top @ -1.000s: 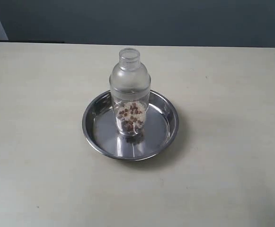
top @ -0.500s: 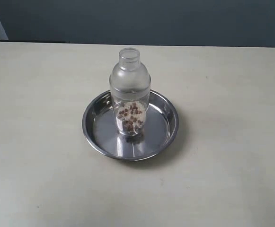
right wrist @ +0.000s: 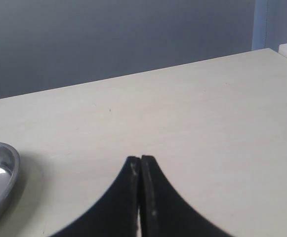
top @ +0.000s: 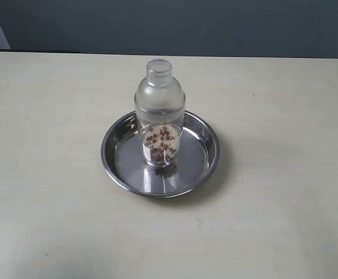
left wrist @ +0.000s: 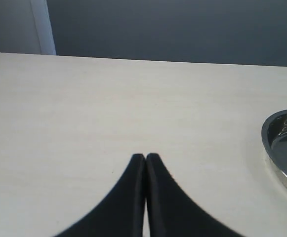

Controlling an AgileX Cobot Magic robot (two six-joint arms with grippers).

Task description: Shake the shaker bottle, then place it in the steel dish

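Observation:
The clear shaker bottle [top: 159, 113] stands upright in the middle of the steel dish [top: 122, 168], with reddish-brown pellets in its lower part. Neither gripper shows in the exterior view. In the left wrist view my left gripper [left wrist: 145, 157] is shut on nothing above bare table, and only the steel dish's rim [left wrist: 276, 148] shows at the frame's edge. My right gripper [right wrist: 140, 159] is likewise shut and empty, with a slice of the steel dish [right wrist: 0, 173] at the edge of its view. The bottle is out of both wrist views.
The pale beige table [top: 273, 221] spreads all round the dish. A dark blue-grey wall [top: 186, 26] runs behind its far edge. A white post [left wrist: 43, 27] stands past one table corner.

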